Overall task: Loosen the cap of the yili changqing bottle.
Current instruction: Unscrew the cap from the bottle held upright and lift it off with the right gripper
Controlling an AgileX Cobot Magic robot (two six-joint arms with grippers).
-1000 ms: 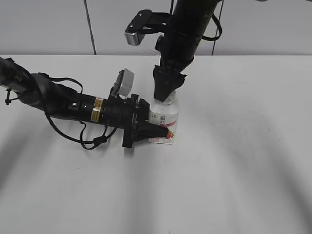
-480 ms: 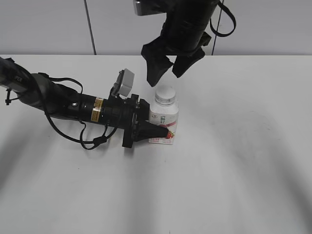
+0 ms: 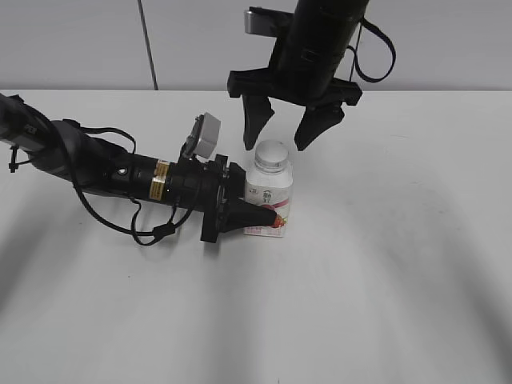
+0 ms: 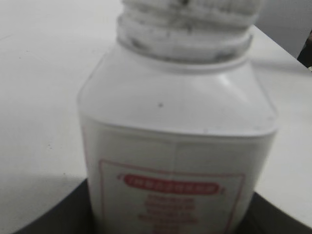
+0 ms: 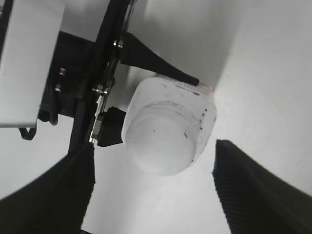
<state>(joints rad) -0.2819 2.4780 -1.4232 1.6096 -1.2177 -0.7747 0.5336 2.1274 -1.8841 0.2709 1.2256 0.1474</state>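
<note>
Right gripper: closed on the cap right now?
No. In the exterior view the right gripper hangs open above the cap, fingers spread to either side and not touching it.

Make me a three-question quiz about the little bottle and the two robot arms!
1. Where is the right gripper?
A. above the cap
B. flat on the table
C. under the bottle

2. What colour is the cap?
A. blue
B. white
C. green

3. What is the left gripper doing?
A. hanging open in the air
B. holding the cap
C. holding the yili changqing bottle

Answers: 1 A, its fingers spread over the cap without touching; 2 B, the top looks white; 3 C, its fingers clamp the bottle's body on the table.
</note>
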